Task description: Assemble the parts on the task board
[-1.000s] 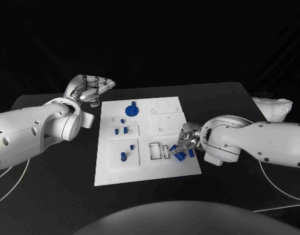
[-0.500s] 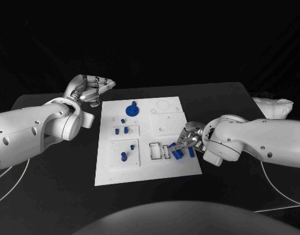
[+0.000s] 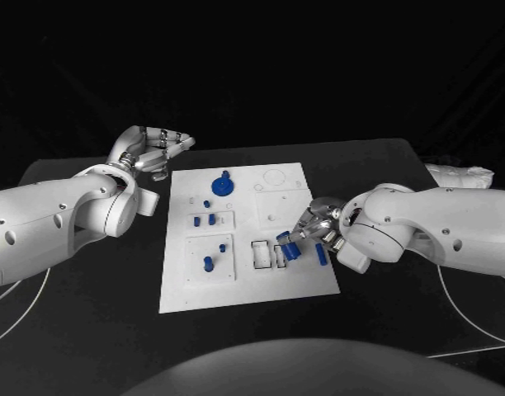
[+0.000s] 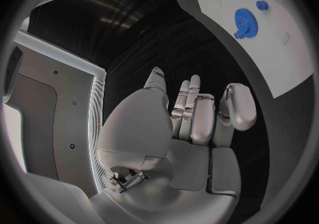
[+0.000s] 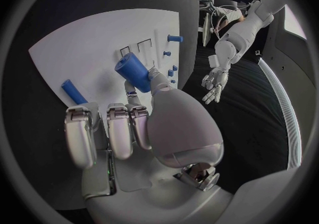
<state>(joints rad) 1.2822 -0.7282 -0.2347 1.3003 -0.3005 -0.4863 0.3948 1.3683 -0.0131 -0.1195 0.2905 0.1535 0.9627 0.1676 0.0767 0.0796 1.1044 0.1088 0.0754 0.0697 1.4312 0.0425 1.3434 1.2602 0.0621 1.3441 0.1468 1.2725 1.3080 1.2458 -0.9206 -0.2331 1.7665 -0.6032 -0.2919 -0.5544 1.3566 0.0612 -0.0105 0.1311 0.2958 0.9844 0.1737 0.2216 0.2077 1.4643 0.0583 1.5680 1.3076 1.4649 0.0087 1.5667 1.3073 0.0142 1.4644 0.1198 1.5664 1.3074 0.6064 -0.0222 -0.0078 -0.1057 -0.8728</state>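
Note:
The white task board (image 3: pixel 247 285) lies in the middle of the black table. My right hand (image 3: pixel 320 223) hovers over its near right part and pinches a short blue cylinder (image 3: pixel 286 245) between thumb and finger; in the right wrist view the cylinder (image 5: pixel 133 72) juts out tilted over the board (image 5: pixel 86 48). A second blue peg (image 3: pixel 322 254) lies flat on the board beside it, also seen as the peg (image 5: pixel 73 92). My left hand (image 3: pixel 152 148) hangs off the board's far left corner, fingers curled in and holding nothing; its folded fingers (image 4: pixel 199 115) show in the left wrist view.
A blue gear (image 3: pixel 222 183) stands at the board's far end, also seen as the gear (image 4: pixel 246 19). Small blue pegs (image 3: pixel 205 219) and a blue piece (image 3: pixel 209 262) sit in the left panels. White rectangular slots (image 3: pixel 260 254) lie just left of the held cylinder.
My right hand has risen and shifted slightly away from the near edge, carrying the blue cylinder left toward the white slots. The loose peg and my left hand have stayed put.

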